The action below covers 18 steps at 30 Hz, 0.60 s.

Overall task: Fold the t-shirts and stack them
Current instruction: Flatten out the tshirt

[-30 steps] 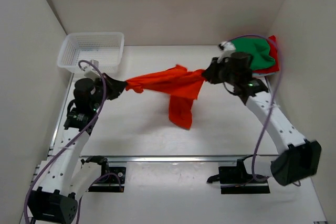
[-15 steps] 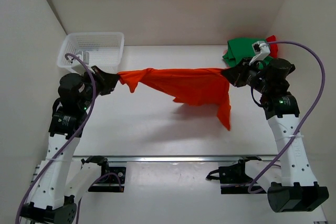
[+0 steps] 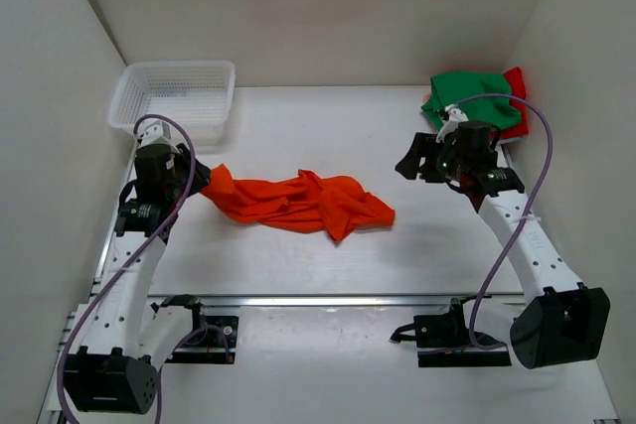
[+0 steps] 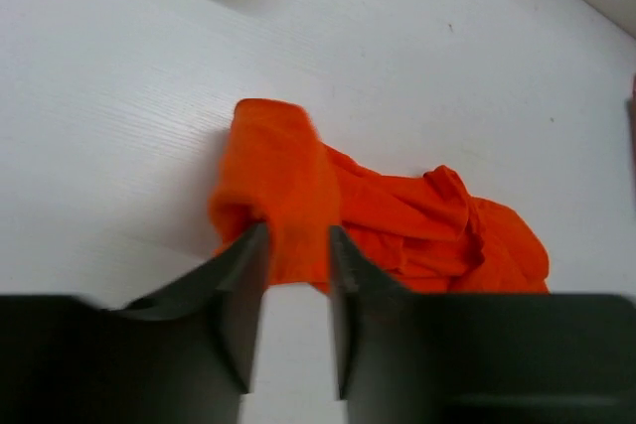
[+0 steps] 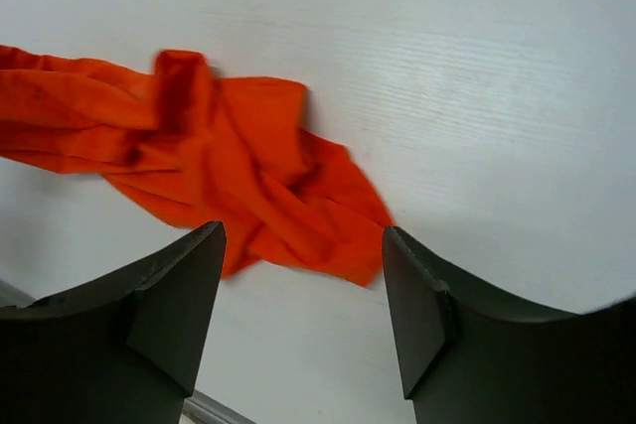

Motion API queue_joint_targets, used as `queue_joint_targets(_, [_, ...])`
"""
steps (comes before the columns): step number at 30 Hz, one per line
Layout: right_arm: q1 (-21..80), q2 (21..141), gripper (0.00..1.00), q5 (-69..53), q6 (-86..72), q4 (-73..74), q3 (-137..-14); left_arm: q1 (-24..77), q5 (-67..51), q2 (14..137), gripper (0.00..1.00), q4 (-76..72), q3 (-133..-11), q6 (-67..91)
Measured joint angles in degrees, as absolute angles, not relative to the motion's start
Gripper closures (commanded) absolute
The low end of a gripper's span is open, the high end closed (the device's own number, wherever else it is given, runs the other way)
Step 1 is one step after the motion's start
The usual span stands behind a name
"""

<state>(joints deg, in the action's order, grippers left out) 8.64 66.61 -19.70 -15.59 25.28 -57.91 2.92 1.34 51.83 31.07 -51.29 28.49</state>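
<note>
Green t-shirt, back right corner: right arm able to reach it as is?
Probably yes. The right gripper hangs open and empty close to the green t-shirt, nothing between them; it lies uncovered, partly over the red t-shirt.

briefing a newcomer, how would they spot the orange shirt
Start at the white table. The orange shirt lies crumpled across its middle. The green shirt and red shirt sit piled in the far right corner; this one lies alone.
</note>
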Motion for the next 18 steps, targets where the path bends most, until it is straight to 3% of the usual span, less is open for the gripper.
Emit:
queue_joint_targets(2, [8.05,66.48,0.48,-18.35,-15.29,25.54,-55.81,2.61,1.23,52.51,0.47,30.61,-51.22,28.95])
queue_joint_targets(9, [16.05,66.46,0.61,-16.95,-19.49,22.00,-40.42,12.10,-4.21,52.97,0.40,22.28,-43.81,33.43])
queue_joint_targets(14, [25.56,66.26,0.58,-17.06,-28.01,12.75,-30.96,16.84,-7.33,57.41,0.39,16.38,-35.73,38.20])
queue_joint_targets(18, [30.35,67.33,0.47,-17.85,-35.81,3.42,-25.34,18.96,-8.29,65.67,0.37,10.50,-34.96,41.10])
